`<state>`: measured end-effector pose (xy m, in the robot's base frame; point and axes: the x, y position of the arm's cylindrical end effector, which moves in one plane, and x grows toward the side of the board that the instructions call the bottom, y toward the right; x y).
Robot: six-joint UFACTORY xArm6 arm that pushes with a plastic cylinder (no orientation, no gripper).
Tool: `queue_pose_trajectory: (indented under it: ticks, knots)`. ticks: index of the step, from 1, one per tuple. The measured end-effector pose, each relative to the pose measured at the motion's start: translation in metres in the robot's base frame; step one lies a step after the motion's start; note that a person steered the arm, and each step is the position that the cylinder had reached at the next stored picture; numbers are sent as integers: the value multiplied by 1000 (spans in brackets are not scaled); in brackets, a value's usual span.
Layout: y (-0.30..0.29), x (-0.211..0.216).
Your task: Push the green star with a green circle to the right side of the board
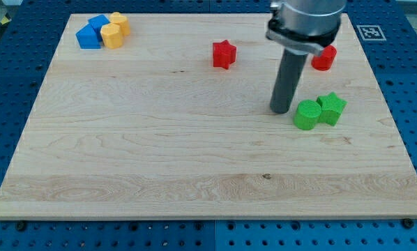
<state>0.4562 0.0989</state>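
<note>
My tip [282, 111] is set down on the wooden board [160, 160], at the lower end of a straight dark rod [287, 77] that comes down from a grey collar [302, 31] at the view's top. No jaws are carried, so nothing is gripped; the rod is simply stood upright with its end on the wood. The tip is placed just to the view's left of the green circle [307, 115], with a narrow gap seen between them; contact cannot be confirmed.

The green circle is pressed against the green star [331, 108], which is found on its right and slightly higher in the view. The pair is located in the right part of the board, a little above mid-height, with bare wood left between the star and the right edge.

Behind the rod, near the view's top right, a red block [325, 58] is partly hidden, but its cylinder shape can be made out. A red star [223, 54] is seen further left, well apart from the tip. In the top left corner two blue blocks [91, 33] and two yellow blocks [114, 31] are huddled together, touching. No containers are seen; all blocks are laid directly on the board, which is rested on a blue perforated table [13, 84].
</note>
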Motion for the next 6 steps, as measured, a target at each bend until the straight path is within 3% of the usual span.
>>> queue_pose_trajectory:
  ticks: [2, 6]
  knots:
    - [-1, 23]
    - [52, -1]
